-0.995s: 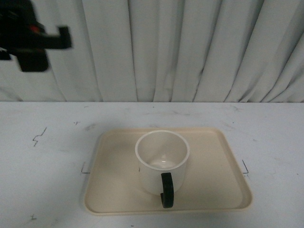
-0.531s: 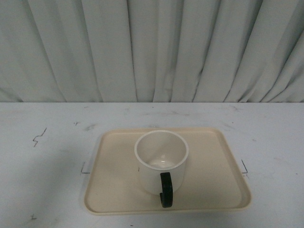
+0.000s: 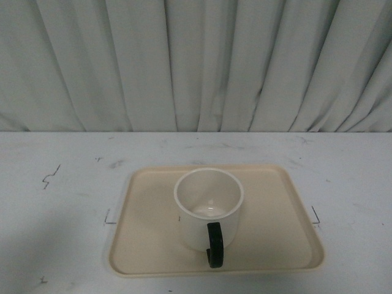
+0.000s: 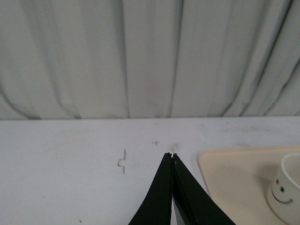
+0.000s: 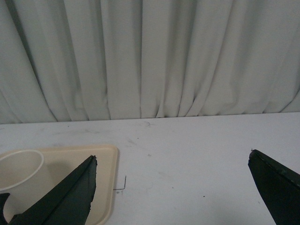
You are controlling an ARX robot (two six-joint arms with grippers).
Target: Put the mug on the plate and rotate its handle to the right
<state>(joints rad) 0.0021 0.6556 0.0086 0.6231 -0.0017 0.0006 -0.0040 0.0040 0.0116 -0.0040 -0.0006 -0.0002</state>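
Note:
The cream-white mug (image 3: 208, 205) stands upright on the beige plate (image 3: 147, 239) in the front view. Its black handle (image 3: 215, 245) points toward the camera, at the near side. Neither gripper shows in the front view. In the left wrist view my left gripper (image 4: 171, 155) is shut and empty over bare table, left of the plate (image 4: 229, 173); the mug (image 4: 286, 192) shows its smiley face there. In the right wrist view my right gripper (image 5: 172, 157) is open wide and empty over bare table beside the plate (image 5: 103, 187), with the mug (image 5: 18, 178) at the picture's edge.
The white table (image 3: 55, 202) carries small black corner marks around the plate (image 3: 109, 217). A pale pleated curtain (image 3: 196, 61) hangs behind the table's far edge.
One second ago my left arm was high at the upper left of the front view; it has since left that view. The mug and plate have not moved.

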